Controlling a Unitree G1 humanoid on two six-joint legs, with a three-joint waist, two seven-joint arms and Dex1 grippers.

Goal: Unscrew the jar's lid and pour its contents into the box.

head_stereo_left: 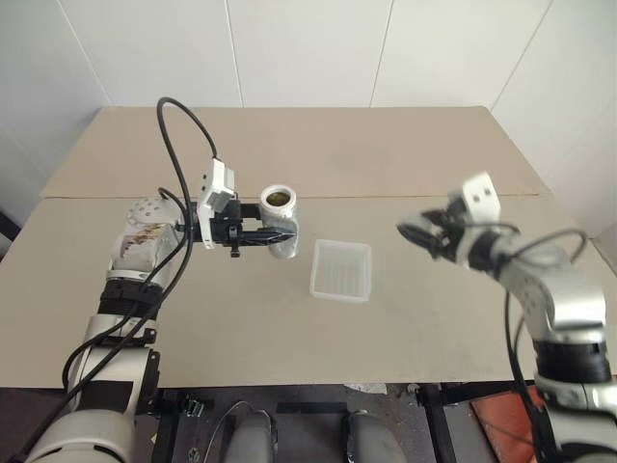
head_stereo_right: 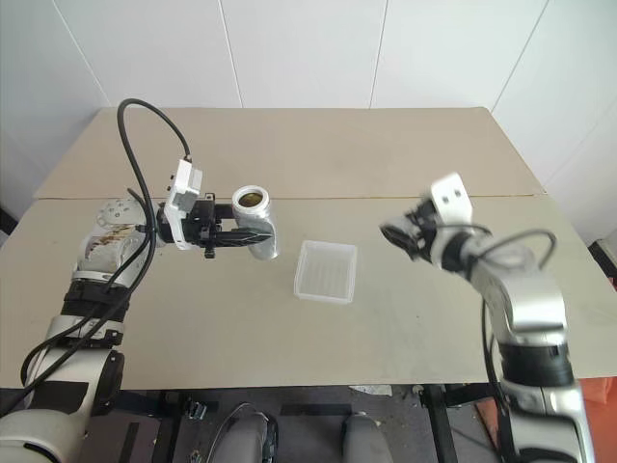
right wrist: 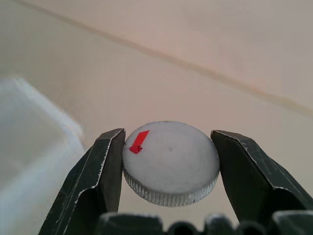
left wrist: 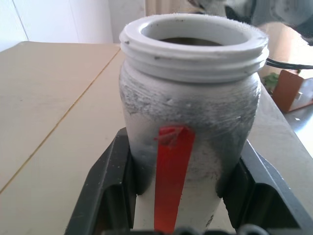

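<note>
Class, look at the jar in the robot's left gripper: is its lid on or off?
Off. The jar shows a bare threaded mouth, held upright in the left gripper; the lid sits clamped in the right gripper, apart from the jar.

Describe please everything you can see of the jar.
The jar is a small cylinder, whitish and silvery grey, looking like scuffed plastic, with a red mark down its side. Its lid is off, so the threaded white neck is open, and something brownish lies inside. It stands upright above the table, clamped between the left claw's fingers, left of the box.
</note>
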